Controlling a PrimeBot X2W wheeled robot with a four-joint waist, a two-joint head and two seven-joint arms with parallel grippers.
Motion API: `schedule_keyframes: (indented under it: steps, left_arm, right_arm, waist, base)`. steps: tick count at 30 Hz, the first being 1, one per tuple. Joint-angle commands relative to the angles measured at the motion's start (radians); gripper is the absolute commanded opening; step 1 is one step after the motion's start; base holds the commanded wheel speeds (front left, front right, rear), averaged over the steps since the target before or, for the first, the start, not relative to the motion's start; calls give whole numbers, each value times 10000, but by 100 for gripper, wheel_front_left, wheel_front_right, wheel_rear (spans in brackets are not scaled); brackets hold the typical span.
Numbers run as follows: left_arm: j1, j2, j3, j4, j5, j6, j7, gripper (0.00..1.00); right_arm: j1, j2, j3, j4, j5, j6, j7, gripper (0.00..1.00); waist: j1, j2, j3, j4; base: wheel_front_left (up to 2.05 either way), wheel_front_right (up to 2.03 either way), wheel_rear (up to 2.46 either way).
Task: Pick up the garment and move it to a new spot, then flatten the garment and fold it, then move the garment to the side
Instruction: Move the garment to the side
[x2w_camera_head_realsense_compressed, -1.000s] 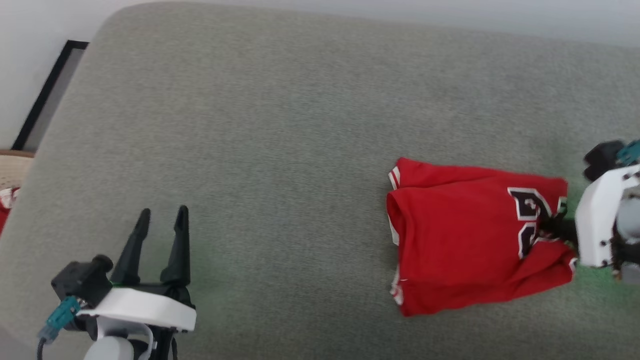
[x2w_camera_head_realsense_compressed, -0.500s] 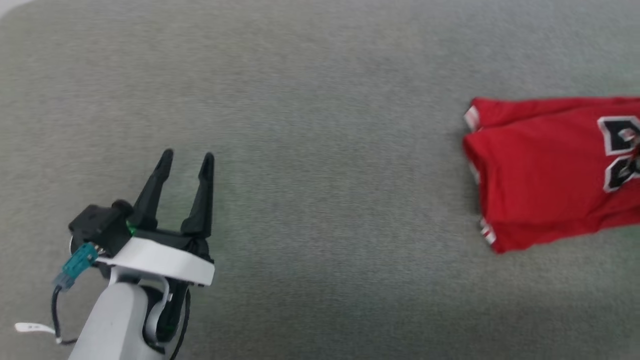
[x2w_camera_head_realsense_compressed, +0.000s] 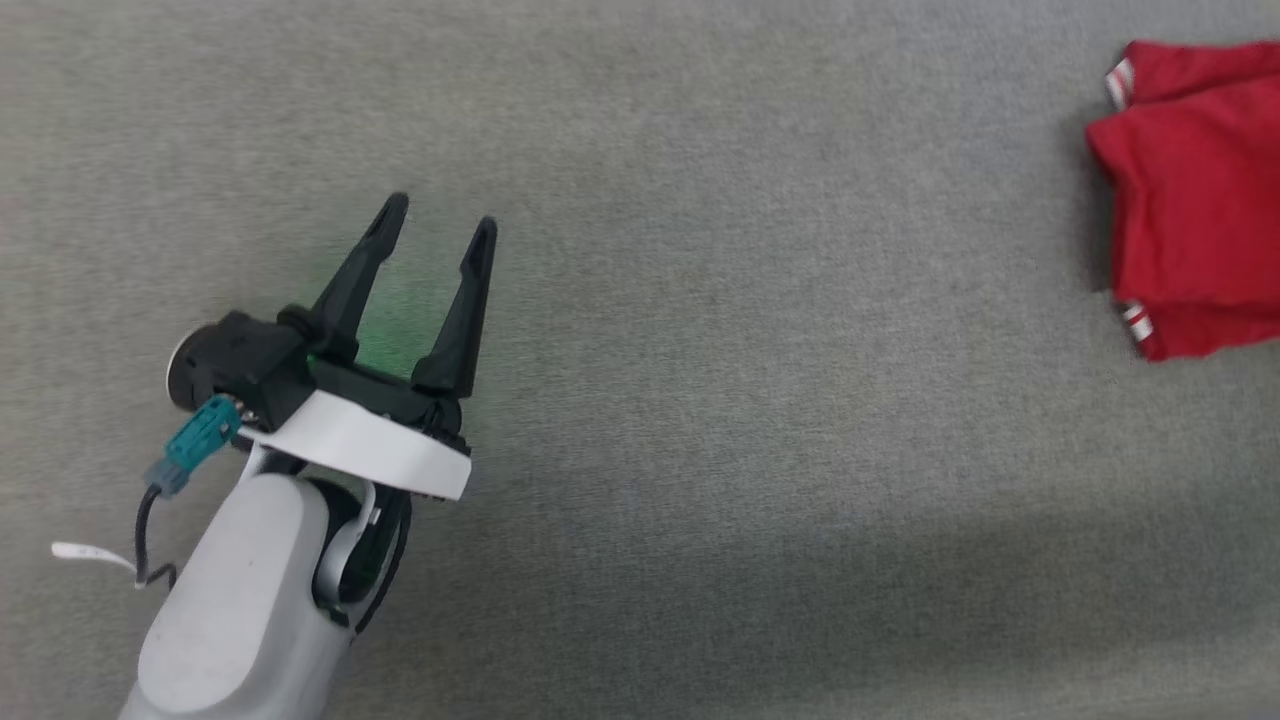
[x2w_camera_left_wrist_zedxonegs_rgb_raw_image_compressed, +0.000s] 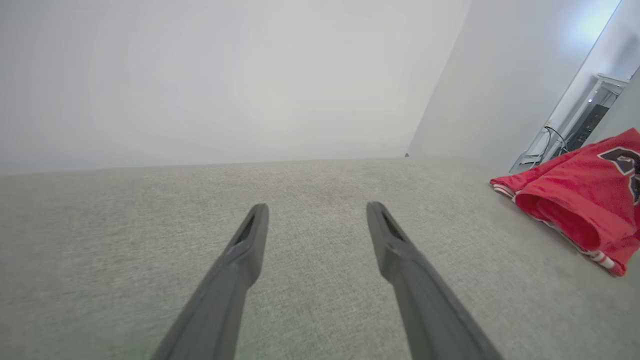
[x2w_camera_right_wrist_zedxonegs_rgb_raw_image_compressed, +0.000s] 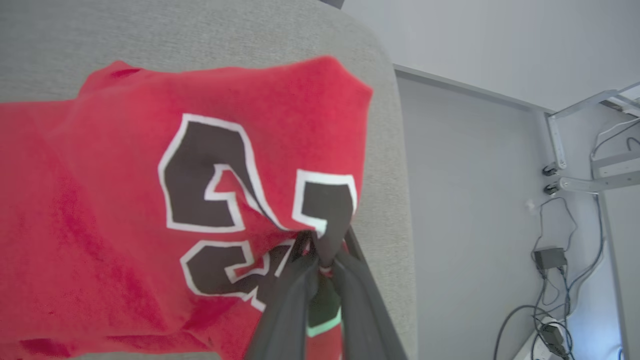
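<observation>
The left tool (x2w_camera_head_realsense_compressed: 440, 213) holds its two dark fingers spread wide, angled up and slightly right from its pale forearm (x2w_camera_head_realsense_compressed: 235, 600); the right tool (x2w_camera_right_wrist_zedxonegs_rgb_raw_image_compressed: 325, 252) has its fingers pinched together on the garment (x2w_camera_right_wrist_zedxonegs_rgb_raw_image_compressed: 110, 150).

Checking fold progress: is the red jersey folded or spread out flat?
Folded: the red jersey is doubled into a compact layered bundle, with the right gripper pinching it.

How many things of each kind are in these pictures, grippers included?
Garment: 1
Grippers: 2 (left gripper open; right gripper shut on the garment)
Grey table: 1
Total: 4
</observation>
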Motion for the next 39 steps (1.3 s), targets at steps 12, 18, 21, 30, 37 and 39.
schedule_keyframes:
  steps: [12,18,21,30,37,39]
  left_arm:
    - [-967,243,-687,137,-208,-31,-48,100]
    - [-1176,325,-761,152,-347,-31,-50,100]
    - [-1212,322,-765,170,-382,-31,-50,100]
    - [-933,312,-398,25,-378,-31,-50,100]
    - [-517,325,62,-146,-401,-32,-48,100]
    - [-361,298,232,-188,-333,-32,-48,100]
  right_arm:
    - [-1242,81,420,1841,-2352,-46,-1861,0]
    - [-1737,529,457,3102,-3574,-46,-2610,0]
    - [-1900,921,300,3770,-4008,-37,-3013,0]
    - [-2463,1643,-29,4993,-4280,-32,-3501,100]
    - [-2707,1693,79,4755,-3692,-34,-3825,100]
    - [-2675,1770,81,4562,-3392,-32,-3965,100]
  waist:
    - [0,0,871,-314]
    - [0,0,1097,-150]
    - [0,0,1157,-48]
    - [0,0,988,58]
    - [0,0,492,15]
    - [0,0,294,39]
  base:
    - [0,0,0]
    - [0,0,0]
    - [0,0,0]
    - [0,0,0]
    - [0,0,0]
    - [0,0,0]
